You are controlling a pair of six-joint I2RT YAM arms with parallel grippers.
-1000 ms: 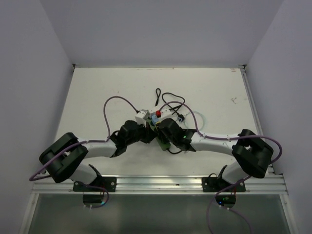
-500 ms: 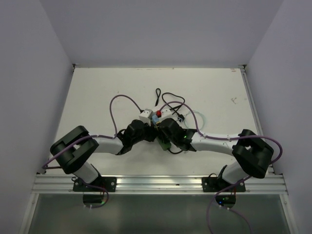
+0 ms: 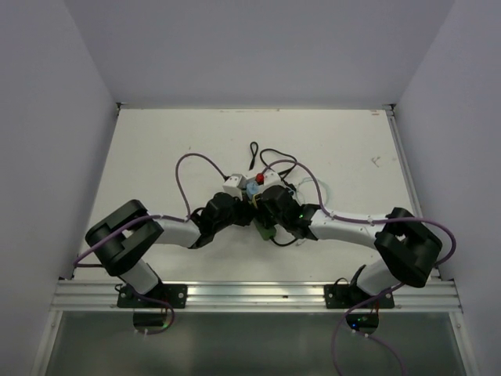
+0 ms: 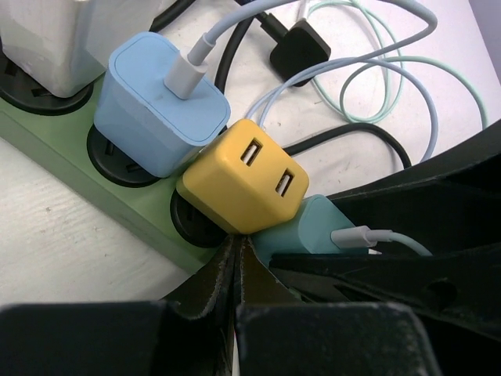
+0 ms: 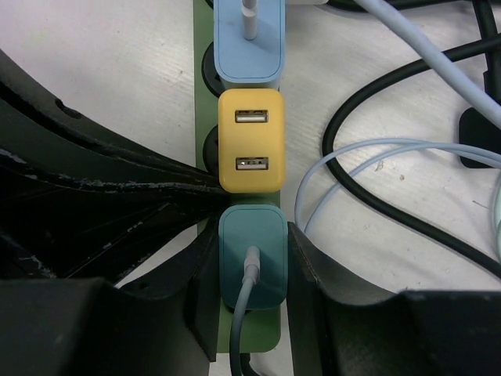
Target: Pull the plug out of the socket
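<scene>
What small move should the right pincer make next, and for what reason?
Probably pull straight up: the right pincer clasps the teal plug, seated in the green socket strip, while the left pincer, closed, seems to press the strip down.

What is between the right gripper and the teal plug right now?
Nothing visible. The right gripper straddles the teal plug, a finger close on each side. The yellow adapter sits tight against the plug's far end; the shut left gripper is beside them.
</scene>
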